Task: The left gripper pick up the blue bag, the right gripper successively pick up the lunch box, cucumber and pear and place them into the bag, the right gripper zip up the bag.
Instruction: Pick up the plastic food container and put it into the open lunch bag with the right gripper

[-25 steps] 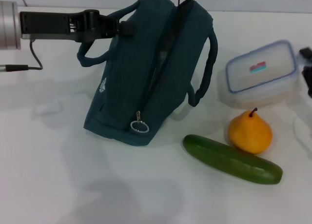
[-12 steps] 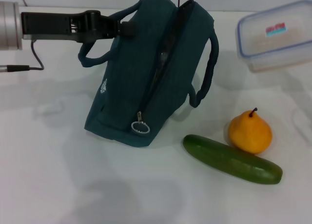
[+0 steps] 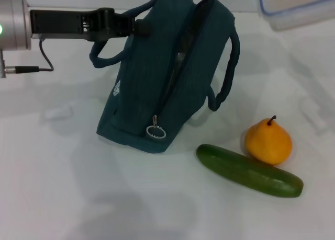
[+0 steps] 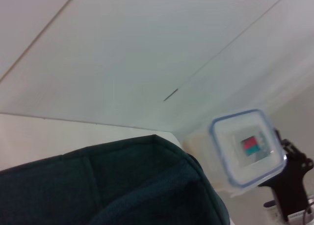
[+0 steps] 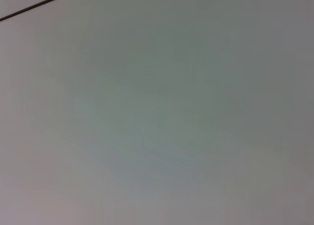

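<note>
The blue bag [image 3: 167, 72] stands near the table's far edge, tipped toward the left, its zip open along the top and the ring pull [image 3: 156, 132] hanging at the near end; what lies inside cannot be made out. The left gripper [image 3: 137, 26] is pinched on the bag's left side and holds it up. The lunch box [image 3: 298, 4] — clear, with a blue-rimmed lid — is in the air at the far right corner; in the left wrist view the dark right gripper [image 4: 289, 178] shows beneath it, though I cannot tell how its fingers are set. Whether the box holds anything is unclear. The pear [image 3: 268, 141] sits near the right edge, touching the cucumber [image 3: 249, 170] lying in front of it. The table [image 3: 78, 187] is plain white, with a pale wall behind. A second ago the box rested on the table beside the bag; the bag has shifted slightly rightward.
</note>
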You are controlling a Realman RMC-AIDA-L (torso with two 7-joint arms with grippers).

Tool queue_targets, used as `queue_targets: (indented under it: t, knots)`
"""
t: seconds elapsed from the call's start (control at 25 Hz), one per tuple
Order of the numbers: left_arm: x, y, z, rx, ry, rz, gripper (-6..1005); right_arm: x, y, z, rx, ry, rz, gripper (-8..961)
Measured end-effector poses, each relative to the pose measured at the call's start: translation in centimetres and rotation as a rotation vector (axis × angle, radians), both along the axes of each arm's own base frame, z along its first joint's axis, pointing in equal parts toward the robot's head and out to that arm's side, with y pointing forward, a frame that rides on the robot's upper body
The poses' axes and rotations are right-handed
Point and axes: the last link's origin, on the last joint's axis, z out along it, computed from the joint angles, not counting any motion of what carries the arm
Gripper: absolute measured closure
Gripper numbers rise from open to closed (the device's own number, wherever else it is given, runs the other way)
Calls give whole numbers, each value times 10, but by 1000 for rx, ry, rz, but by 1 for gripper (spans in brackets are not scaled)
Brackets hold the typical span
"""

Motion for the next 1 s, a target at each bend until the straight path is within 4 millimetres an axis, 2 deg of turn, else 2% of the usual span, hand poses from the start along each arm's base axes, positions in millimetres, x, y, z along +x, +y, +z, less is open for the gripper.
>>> queue_targets:
  t: [0.32,0.56,1.0]
  knots:
    - [7,3,-8,4,-6,-7,935,-32,19,7,30,8,97,858]
    - [16,6,-21,-9,9,-25,935,-54,31,-4,-19,-33,148,858]
    - [20,16,-25,12,-9,-2,935,-60,34,-35,-151,-153,144,858]
